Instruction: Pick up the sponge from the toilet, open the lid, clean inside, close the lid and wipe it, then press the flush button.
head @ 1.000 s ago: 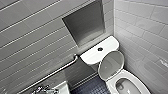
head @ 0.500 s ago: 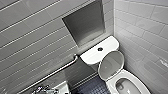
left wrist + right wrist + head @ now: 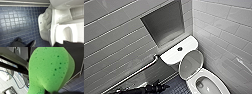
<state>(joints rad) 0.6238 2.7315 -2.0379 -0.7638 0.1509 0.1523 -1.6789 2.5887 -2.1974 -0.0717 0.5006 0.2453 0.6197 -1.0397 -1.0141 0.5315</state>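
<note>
The fingers of the right gripper [image 3: 49, 92] are closed on the sponge [image 3: 50, 69], pinching the green pad at its narrow end so that its speckled broad face stands up right in front of them. Beyond the sponge lie blue floor tiles [image 3: 75, 87], and a thin black cable [image 3: 15, 83] runs across a paler surface farther off. The left gripper [image 3: 160, 86] hangs low over the floor, its two dark fingers [image 3: 17, 41] standing apart with nothing between them. Just past those fingertips is the small-tiled blue floor [image 3: 18, 22], and next beyond it the white base of the toilet [image 3: 45, 25], apart from the fingers. In the head view the toilet [image 3: 214, 75] sits to the right of the left gripper, its bowl uncovered. The lid [image 3: 191, 63] is raised and leans back against the tank, farther from the fingers than the bowl's rim. Behind the lid, the flush button [image 3: 179, 49] shows as a small dark round spot in the middle of the tank top. A metal grab bar [image 3: 134, 73] slants along the grey tiled wall above the left gripper, and farthest away a recessed niche [image 3: 164, 23] is set in that wall above the tank.
</note>
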